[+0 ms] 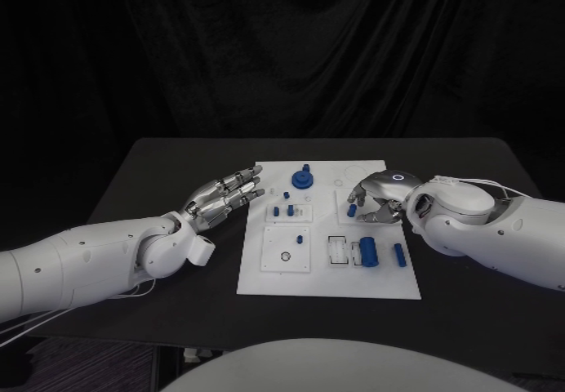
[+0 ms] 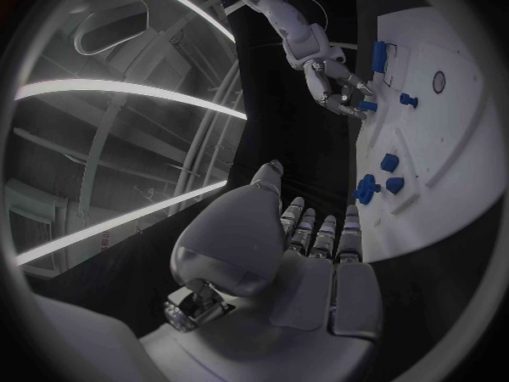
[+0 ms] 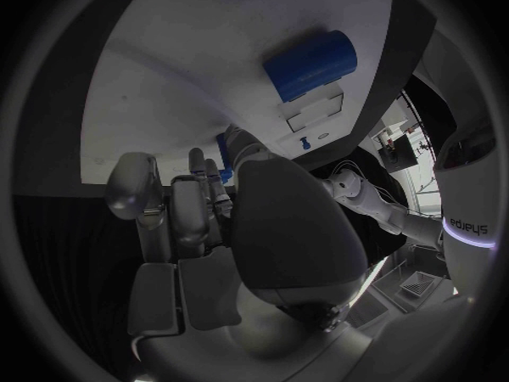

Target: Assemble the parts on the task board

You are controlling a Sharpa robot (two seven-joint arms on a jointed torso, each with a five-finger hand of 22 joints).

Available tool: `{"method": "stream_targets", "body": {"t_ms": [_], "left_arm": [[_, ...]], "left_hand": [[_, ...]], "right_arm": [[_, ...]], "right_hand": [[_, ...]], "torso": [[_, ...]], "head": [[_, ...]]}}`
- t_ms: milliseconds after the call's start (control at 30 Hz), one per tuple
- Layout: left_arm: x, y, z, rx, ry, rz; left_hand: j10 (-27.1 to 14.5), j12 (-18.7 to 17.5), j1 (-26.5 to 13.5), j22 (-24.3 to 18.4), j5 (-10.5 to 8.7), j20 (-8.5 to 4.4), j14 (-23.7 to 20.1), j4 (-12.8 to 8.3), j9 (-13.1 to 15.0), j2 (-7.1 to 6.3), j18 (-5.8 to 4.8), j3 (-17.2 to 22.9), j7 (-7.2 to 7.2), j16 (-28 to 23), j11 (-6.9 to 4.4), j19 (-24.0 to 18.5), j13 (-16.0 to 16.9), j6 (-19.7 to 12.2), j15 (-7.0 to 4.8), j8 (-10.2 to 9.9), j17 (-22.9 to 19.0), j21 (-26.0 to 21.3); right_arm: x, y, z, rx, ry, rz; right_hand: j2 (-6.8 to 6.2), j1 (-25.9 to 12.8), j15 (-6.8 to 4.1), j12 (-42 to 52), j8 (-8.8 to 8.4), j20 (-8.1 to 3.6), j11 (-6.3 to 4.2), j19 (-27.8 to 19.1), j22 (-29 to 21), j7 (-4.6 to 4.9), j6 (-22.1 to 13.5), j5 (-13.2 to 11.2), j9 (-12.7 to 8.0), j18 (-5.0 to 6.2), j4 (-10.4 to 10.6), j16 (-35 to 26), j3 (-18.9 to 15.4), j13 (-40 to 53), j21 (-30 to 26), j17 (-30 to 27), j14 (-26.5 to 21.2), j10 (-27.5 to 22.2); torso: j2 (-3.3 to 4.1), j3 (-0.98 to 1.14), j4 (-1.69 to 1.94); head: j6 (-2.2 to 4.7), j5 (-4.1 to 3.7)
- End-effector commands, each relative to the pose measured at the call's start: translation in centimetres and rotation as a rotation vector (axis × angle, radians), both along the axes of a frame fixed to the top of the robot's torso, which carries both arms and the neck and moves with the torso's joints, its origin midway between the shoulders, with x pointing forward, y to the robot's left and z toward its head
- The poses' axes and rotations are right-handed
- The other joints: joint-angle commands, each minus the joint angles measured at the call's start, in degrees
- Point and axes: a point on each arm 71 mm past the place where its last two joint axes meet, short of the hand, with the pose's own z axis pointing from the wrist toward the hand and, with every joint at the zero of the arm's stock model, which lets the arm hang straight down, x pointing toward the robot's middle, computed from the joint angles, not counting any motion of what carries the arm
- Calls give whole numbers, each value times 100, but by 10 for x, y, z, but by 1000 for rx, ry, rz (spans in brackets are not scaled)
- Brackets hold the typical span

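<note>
The white task board [image 1: 330,282] lies in the middle of the black table [image 1: 141,188]. Small blue parts sit on it: a round blue knob [image 1: 303,179] near the far edge, little blue pegs [image 1: 282,211] behind the middle, and a big blue cylinder [image 1: 368,251] lying on its side nearer the robot. The left hand [image 1: 224,196] is just beside the board's left edge, its fingers straight and holding nothing. The right hand [image 1: 375,200] is over the board's right part with its fingers part open just above a small blue part [image 1: 352,210].
</note>
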Motion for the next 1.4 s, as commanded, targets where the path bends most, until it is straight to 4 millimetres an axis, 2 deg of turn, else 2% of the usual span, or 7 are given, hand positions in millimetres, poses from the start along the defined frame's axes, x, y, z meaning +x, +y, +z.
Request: {"method": "stream_targets", "body": {"t_ms": [33, 300, 533, 767, 833, 967, 1400], "left_arm": [[0, -1, 5, -53, -51, 12], [0, -2, 3, -53, -47, 8], [-1, -2, 2, -53, -42, 7], [-2, -2, 0, -53, -37, 6], [-3, -2, -1, -53, -35, 6], [-3, -1, -1, -52, -33, 7], [-5, -2, -2, -49, -26, 6]], "left_hand": [[-24, -14, 3, -9, 36, 30, -29, -12, 2, 48, 32, 52, 40, 0, 17, -31, -3, -17, -5, -4, -2, -1], [-25, -10, 4, -12, 38, 35, -30, -20, 2, 78, 33, 89, 48, -1, 24, -32, -2, -18, -2, -4, -2, -1], [-24, -4, 7, -14, 39, 38, -31, -28, 3, 94, 34, 117, 50, -1, 30, -32, -2, -12, -1, -2, -2, -1], [-24, -2, 9, -14, 39, 38, -30, -33, 3, 98, 35, 126, 51, 0, 32, -31, -1, -12, -1, -2, -2, 0], [-24, -1, 13, -12, 40, 39, -29, -39, 4, 102, 36, 137, 53, 0, 34, -30, -1, -8, -1, -2, -2, 1], [-24, -1, 13, -12, 40, 39, -29, -39, 4, 102, 36, 137, 53, 0, 34, -30, -1, -8, -1, -2, -2, 1], [-20, 12, 20, -14, 39, 42, -29, -58, 9, 108, 39, 169, 64, 0, 46, -29, 1, 24, -2, 5, -2, 1]], "right_arm": [[0, 3, 0, 29, -20, 22], [0, 9, -1, 39, -24, 37], [0, 11, -2, 44, -28, 41], [0, 12, 0, 59, -43, 42], [-1, 11, 1, 67, -51, 41], [-3, 11, 4, 87, -63, 40], [-7, 15, 52, 138, -102, 31]], "right_hand": [[20, 44, -27, -39, 13, -1, -13, 39, 764, 15, 25, 27, -13, -102, 1, 35, 49, -10, 20, 4, 29, 75], [27, 36, -64, -125, 73, -40, -52, 76, 779, 86, 210, 4, 11, -115, 45, 48, 132, -46, 80, 54, 71, 332], [59, 136, -120, -179, 271, -91, -114, 117, 799, 16, 690, 68, 157, -129, 24, 50, 307, -31, 154, 92, 107, 684], [185, 439, -226, -162, 432, -184, -235, 192, 839, -86, 1063, 144, 334, -154, -233, 73, 549, 29, 310, 172, 170, 1036], [227, 538, -279, -170, 522, -239, -292, 209, 848, -139, 1251, -212, 453, -161, -368, 64, 708, 68, 348, 181, 188, 1165], [203, 530, -319, -177, 601, -278, -340, 220, 854, -180, 1407, -249, 584, -167, -465, 48, 825, 117, 377, 179, 201, 1295], [137, 375, -357, -245, 700, -316, -382, 218, 848, -230, 1558, -310, 789, -165, -496, 24, 890, 166, 367, 171, 216, 1390]], "torso": [[3, -5, 10], [1, -6, 2], [1, -2, 1], [3, -3, -5], [2, -4, -6], [-4, -5, -13], [1, -11, 7]], "head": [[1, -7], [1, -2], [1, 21], [1, 42], [1, 43], [1, 63], [1, 99]]}}
